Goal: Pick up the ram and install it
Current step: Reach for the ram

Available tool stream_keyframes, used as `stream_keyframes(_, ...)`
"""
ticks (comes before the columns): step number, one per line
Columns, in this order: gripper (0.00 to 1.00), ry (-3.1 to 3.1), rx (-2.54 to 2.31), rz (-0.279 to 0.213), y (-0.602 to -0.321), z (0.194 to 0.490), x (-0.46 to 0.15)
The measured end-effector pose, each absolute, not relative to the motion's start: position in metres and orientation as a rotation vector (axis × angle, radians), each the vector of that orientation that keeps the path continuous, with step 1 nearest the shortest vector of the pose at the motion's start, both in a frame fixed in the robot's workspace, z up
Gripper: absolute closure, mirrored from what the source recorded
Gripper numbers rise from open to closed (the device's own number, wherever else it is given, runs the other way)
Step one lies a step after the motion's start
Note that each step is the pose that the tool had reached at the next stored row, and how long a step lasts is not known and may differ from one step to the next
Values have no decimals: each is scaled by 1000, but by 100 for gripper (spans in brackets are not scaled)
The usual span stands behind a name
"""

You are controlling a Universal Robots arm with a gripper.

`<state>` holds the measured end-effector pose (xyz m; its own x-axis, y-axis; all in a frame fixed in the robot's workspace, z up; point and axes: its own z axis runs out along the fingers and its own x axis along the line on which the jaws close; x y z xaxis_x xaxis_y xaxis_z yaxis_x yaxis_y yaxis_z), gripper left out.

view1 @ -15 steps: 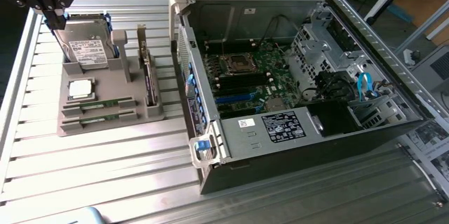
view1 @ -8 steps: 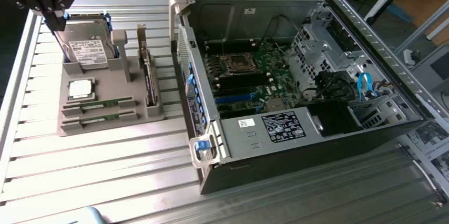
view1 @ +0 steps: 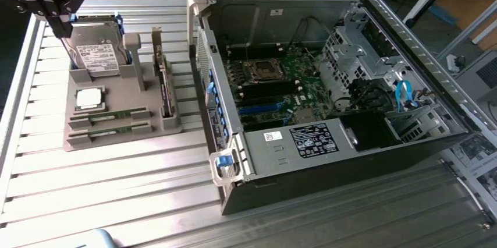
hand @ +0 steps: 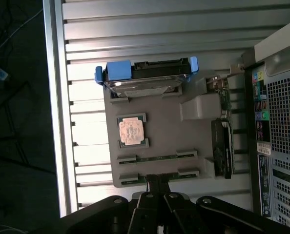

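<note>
Two rams, thin green sticks, lie in slots of a grey holder (view1: 116,143) at the exterior view's left: one ram (view1: 109,115) (hand: 157,158) and a second ram (view1: 109,131) (hand: 135,178) beside it. My gripper (view1: 64,27) (hand: 157,184) hangs high over the far end of the holder, above the hard drive, well apart from both sticks. Its fingers (hand: 152,185) stand together, shut, with nothing between them. In the wrist view the fingertips overlap part of the second ram.
The holder also carries a hard drive with blue rails (view1: 97,56) (hand: 145,80), a square silver CPU (view1: 89,98) (hand: 131,131) and a dark expansion card (view1: 164,85) (hand: 222,146). An open computer case (view1: 233,160) with its motherboard (view1: 272,85) lies at the exterior view's right.
</note>
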<state>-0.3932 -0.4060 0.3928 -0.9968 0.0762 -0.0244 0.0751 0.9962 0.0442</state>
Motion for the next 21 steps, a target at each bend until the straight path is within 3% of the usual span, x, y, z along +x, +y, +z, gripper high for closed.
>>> stream_keyframes(21,89,3112,118,68,-414,393,-389)
